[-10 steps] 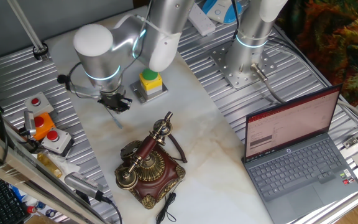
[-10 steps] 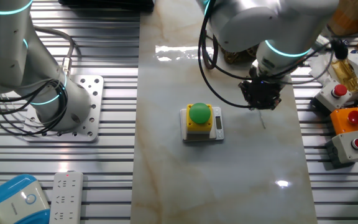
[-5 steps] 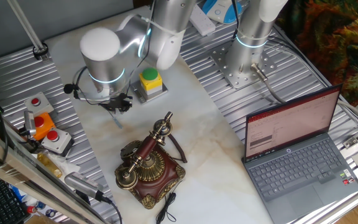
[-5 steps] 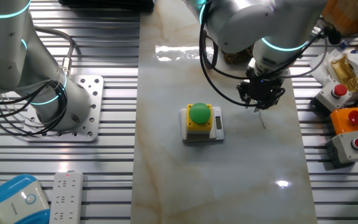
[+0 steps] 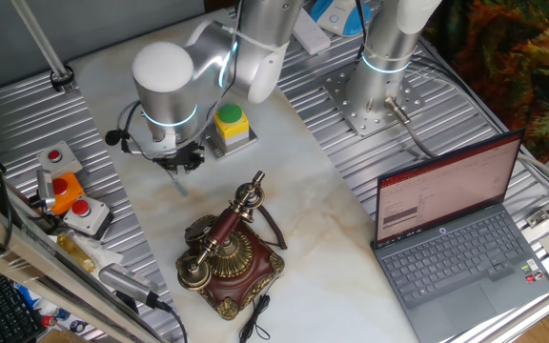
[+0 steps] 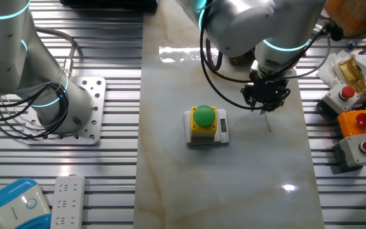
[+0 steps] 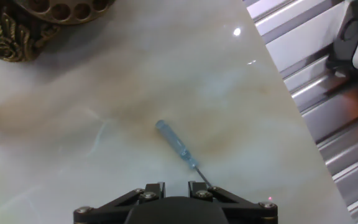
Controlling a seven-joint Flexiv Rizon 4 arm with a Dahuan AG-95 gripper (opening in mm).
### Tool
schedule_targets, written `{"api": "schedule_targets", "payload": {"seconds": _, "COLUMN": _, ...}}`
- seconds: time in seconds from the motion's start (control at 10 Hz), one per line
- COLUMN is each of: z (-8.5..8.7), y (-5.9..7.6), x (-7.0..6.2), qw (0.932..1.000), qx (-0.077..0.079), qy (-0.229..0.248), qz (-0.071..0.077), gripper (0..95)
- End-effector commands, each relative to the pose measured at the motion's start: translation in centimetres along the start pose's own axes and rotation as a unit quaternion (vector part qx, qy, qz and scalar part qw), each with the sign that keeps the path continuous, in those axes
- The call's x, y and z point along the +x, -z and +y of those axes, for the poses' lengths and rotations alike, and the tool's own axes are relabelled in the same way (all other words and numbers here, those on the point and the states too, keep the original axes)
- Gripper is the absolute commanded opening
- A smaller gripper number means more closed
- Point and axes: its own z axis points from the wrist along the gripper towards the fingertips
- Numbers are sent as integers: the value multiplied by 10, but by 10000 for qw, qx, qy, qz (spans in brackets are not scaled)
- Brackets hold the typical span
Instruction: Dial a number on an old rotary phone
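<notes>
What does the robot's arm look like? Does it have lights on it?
The arm is chunky and rounded, silver-grey with white caps. Glowing turquoise rings circle its joints, like little lights. Black cables loop around the wrist. At the end sits a small black gripper with screws showing on its body.

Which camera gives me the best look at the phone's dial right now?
One fixed view: it shows the whole old rotary phone, dial facing up, though partly hidden by the handset. The hand view catches only the dial's edge holes at the top. In the other fixed view the phone is almost wholly hidden behind the arm.
</notes>
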Motion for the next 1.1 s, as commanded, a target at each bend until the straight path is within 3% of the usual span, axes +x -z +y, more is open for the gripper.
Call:
{"api": "schedule_targets", "payload": {"seconds": 0.1, "z": 0, "y": -1, "x": 0, "qw": 9994, "qx": 121, "qy": 312, "qz": -36, "gripper": 190}}
{"api": "schedule_targets", "payload": {"seconds": 0.6, "z": 0, "y": -2, "x": 0, "qw": 9957, "qx": 327, "qy": 866, "qz": -11, "gripper": 190}}
{"api": "schedule_targets", "payload": {"seconds": 0.7, "z": 0, "y": -3, "x": 0, "qw": 9935, "qx": 451, "qy": 1044, "qz": -45, "gripper": 190}}
{"api": "schedule_targets", "payload": {"seconds": 1.1, "z": 0, "y": -3, "x": 0, "qw": 9913, "qx": 471, "qy": 1223, "qz": -90, "gripper": 190}}
